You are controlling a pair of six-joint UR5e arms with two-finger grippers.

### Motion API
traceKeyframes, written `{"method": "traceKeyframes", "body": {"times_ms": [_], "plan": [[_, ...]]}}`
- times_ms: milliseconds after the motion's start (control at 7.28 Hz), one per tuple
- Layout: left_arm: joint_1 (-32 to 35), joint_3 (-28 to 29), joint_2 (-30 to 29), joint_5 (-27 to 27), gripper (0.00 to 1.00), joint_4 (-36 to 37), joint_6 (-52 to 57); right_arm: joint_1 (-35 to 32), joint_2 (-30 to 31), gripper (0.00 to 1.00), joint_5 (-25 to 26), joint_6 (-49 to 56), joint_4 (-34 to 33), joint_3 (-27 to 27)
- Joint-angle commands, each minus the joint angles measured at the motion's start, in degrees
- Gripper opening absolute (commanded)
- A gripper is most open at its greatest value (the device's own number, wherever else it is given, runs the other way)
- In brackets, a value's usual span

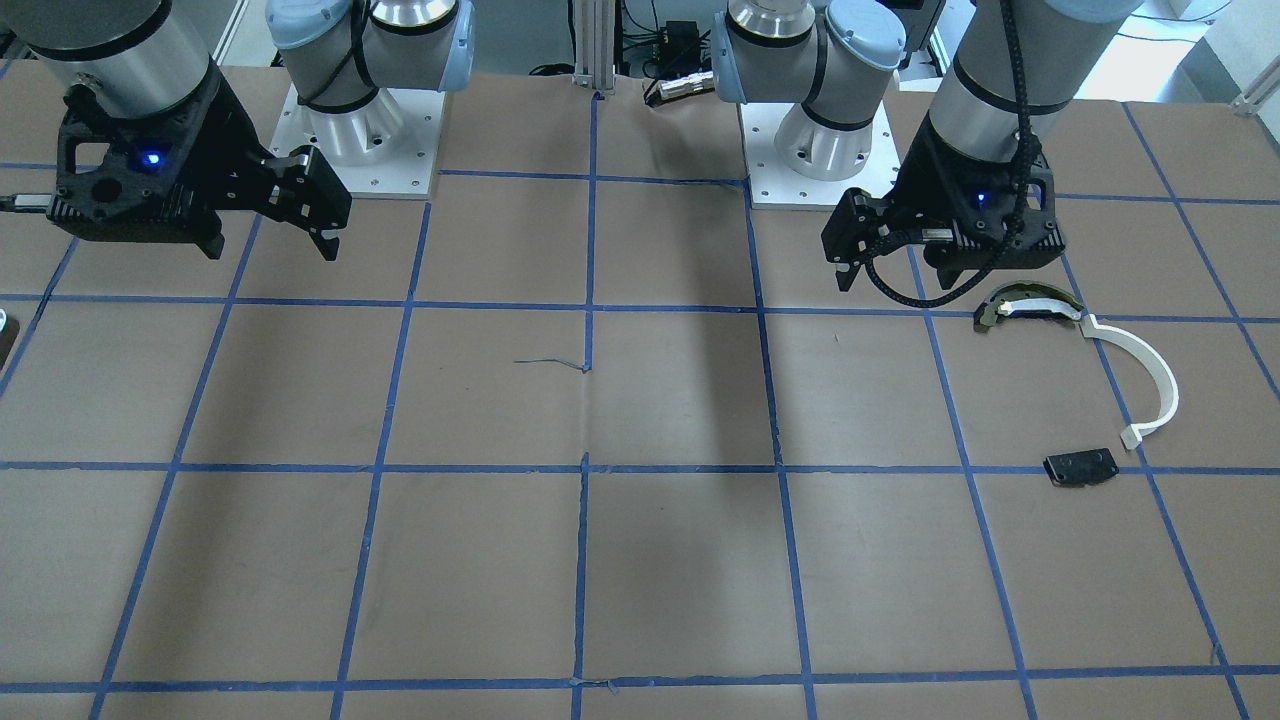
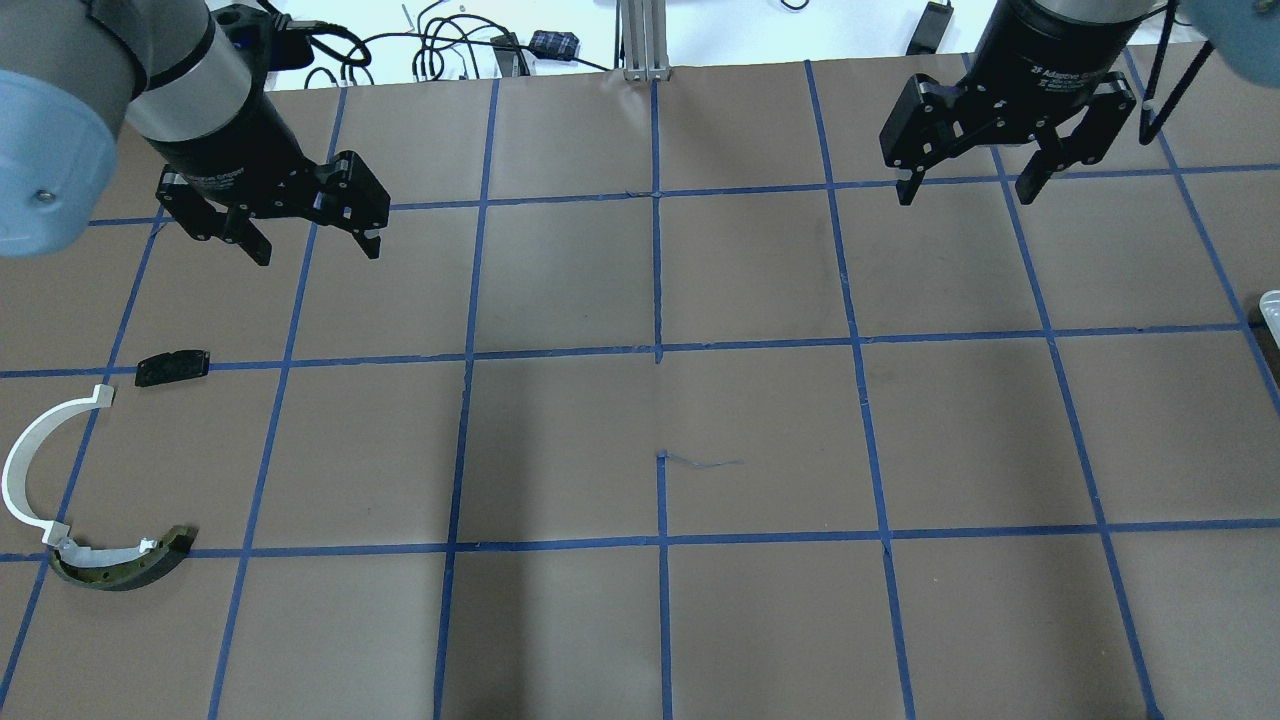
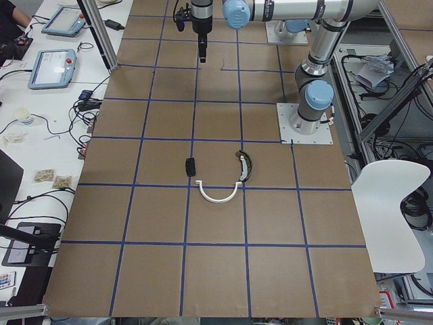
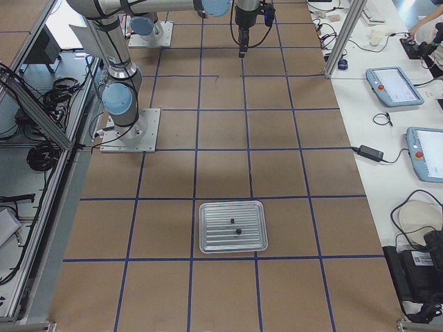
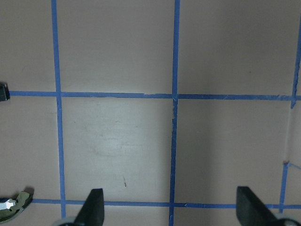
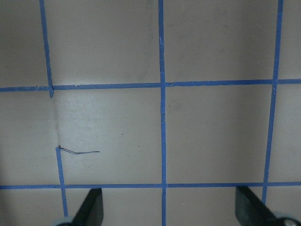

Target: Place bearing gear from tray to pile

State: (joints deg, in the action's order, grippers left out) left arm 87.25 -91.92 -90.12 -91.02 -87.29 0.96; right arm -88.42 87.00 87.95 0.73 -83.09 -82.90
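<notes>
The pile lies on the table's left side: a white curved arc [image 2: 28, 470], a dark curved yellowish-edged piece [image 2: 120, 570] and a flat black plate [image 2: 172, 367]. They also show in the front view: arc [image 1: 1150, 370], dark piece [image 1: 1020, 305], plate [image 1: 1082, 467]. The metal tray [image 4: 208, 238] holds two small dark parts [image 4: 236, 230]; I cannot tell which is the bearing gear. My left gripper [image 2: 317, 252] hangs open and empty above the table beyond the black plate. My right gripper [image 2: 965, 195] hangs open and empty at the far right, well away from the tray.
Brown paper with a blue tape grid covers the table [image 2: 660, 400]. Only the tray's edge [image 2: 1270, 305] shows at the overhead view's right border. Both arm bases [image 1: 360, 150] stand at the robot's side. Tablets and cables lie on the side bench [image 4: 394, 86].
</notes>
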Motion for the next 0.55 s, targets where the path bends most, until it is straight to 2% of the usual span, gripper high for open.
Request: {"method": "traceKeyframes", "body": {"times_ms": [0, 275, 412], "plan": [[-0.06, -0.02, 0.12, -0.03, 1.00, 0.19, 0.01, 0.00, -0.08, 1.00, -0.06, 0.24, 0.12, 0.11], [-0.06, 0.07, 0.12, 0.06, 1.00, 0.46, 0.01, 0.26, 0.01, 1.00, 0.03, 0.67, 0.38, -0.07], [-0.06, -0.10, 0.04, 0.14, 1.00, 0.46, 0.01, 0.79, -0.08, 1.00, 3.60, 5.90, -0.05, 0.37]]}}
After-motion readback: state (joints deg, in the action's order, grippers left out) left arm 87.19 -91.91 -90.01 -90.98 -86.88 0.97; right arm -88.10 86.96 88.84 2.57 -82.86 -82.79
